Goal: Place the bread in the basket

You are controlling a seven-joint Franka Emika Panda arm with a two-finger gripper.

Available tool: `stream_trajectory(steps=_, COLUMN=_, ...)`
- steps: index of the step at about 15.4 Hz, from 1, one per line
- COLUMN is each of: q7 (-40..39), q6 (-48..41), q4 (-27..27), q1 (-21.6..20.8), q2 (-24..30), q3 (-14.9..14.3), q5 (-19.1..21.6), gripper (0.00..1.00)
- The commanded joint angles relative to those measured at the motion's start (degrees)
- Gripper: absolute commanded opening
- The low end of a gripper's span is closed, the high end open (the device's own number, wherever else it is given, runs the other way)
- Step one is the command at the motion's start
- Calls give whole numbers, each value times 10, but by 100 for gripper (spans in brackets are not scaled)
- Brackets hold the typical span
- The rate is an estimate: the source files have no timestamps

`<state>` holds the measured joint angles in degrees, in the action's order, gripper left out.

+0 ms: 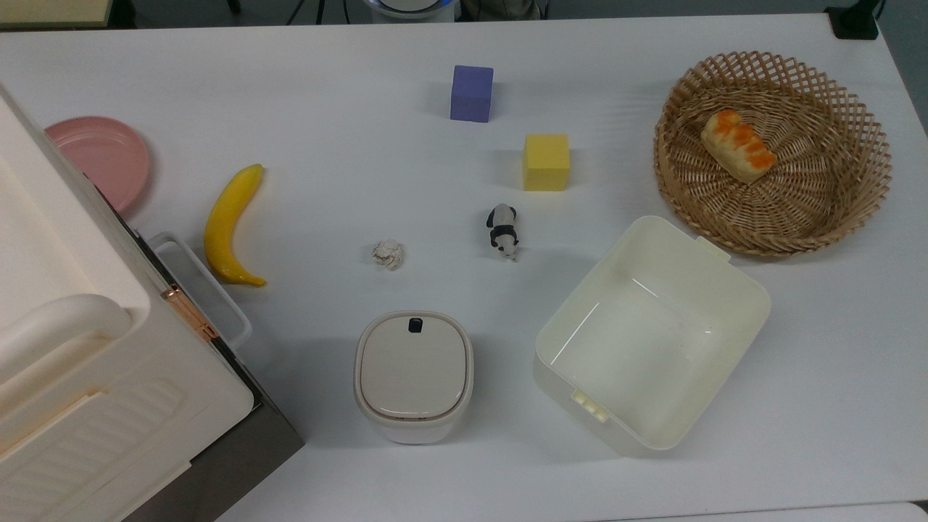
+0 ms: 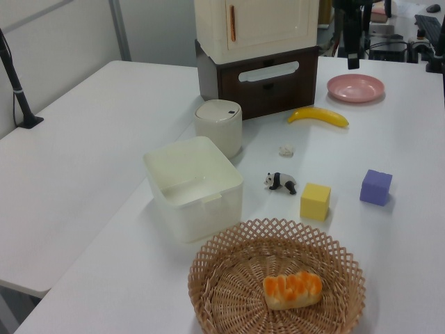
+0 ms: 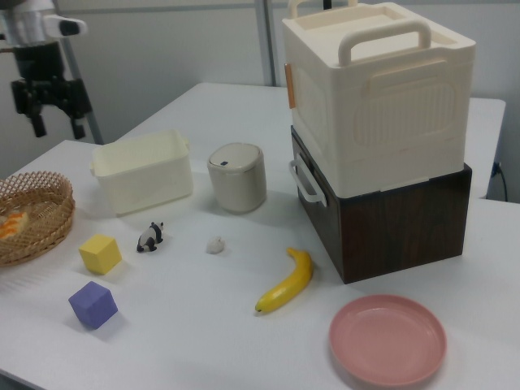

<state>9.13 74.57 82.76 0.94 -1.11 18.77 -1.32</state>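
Note:
The bread (image 1: 738, 145), a small loaf with an orange-brown top, lies inside the round wicker basket (image 1: 855, 109) at the top view's right. The left view has the bread (image 2: 293, 289) on the basket's woven base, inside the lattice rim (image 2: 208, 271). In the right view the basket (image 3: 49, 203) sits at the left edge with the bread (image 3: 10, 223) partly cut off. My gripper (image 3: 57, 126) hangs high above the table at the right view's upper left, open and holding nothing, well away from the basket. A dark finger (image 2: 353, 56) reaches down from the left view's top edge.
Between the basket and the stacked cabinet (image 1: 72, 362) lie a yellow cube (image 1: 546, 162), a purple cube (image 1: 471, 93), a toy panda (image 1: 502, 230), a paper ball (image 1: 388, 254) and a banana (image 1: 230, 223). A cream tub (image 1: 747, 290), lidded bin (image 1: 413, 373) and pink plate (image 1: 101, 156) also stand here.

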Motion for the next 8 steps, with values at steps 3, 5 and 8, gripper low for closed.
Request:
stream_trajectory(steps=3, q7=-28, q6=66, q4=66, q1=33, q2=21, q3=-42, q5=-9, gripper=100)
stream_trajectory(steps=5, q7=-36, q6=80, q4=71, q1=30, q2=21, q3=-65, q5=-8, gripper=100)
stream_trajectory(steps=8, q7=-48, q6=126, q4=91, q1=22, q2=22, q3=-100, q5=-10, gripper=100)
